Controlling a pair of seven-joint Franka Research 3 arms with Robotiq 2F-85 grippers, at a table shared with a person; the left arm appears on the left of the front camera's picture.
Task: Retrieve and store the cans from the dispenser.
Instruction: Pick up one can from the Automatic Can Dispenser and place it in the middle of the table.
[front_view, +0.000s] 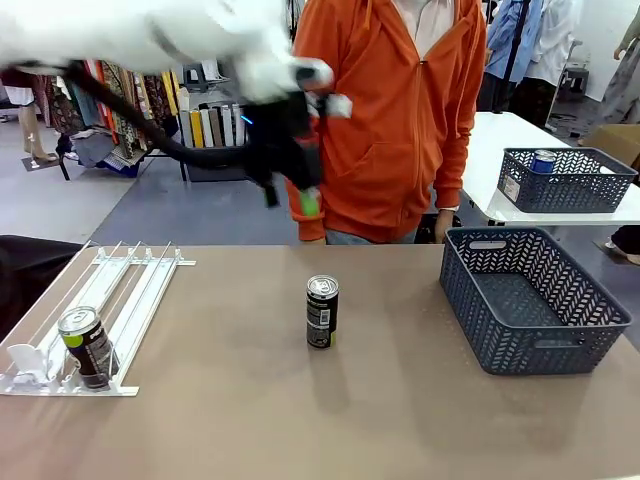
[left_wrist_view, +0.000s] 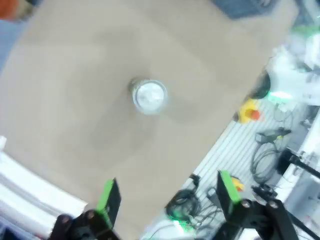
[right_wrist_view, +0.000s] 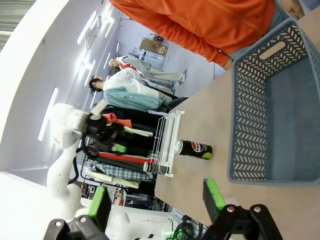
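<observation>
closest to the robot, a white rack (front_view: 125, 295) lies flat on the left side of the brown table (front_view: 300, 420). one dark can (front_view: 88, 348) stands in it, at the near end by the little stops. a second can (front_view: 321, 311) stands up by itself in the middle of the table, well apart from the rack. on the right sits a dark blue basket (front_view: 540, 345) with holes in its walls, and its whole floor can be seen. the left gripper (left_wrist_view: 167, 192) hangs high above the table and looks down on the second can's silver top. its two fingers are wide apart and hold nothing. the right gripper (right_wrist_view: 156, 197) has its fingers apart too, with nothing between them. behind the table stands a person (front_view: 400, 120) in an orange jacket. farther back, on a white table (front_view: 490, 160), another basket (front_view: 580, 190) holds a blue can (front_view: 543, 160).
</observation>
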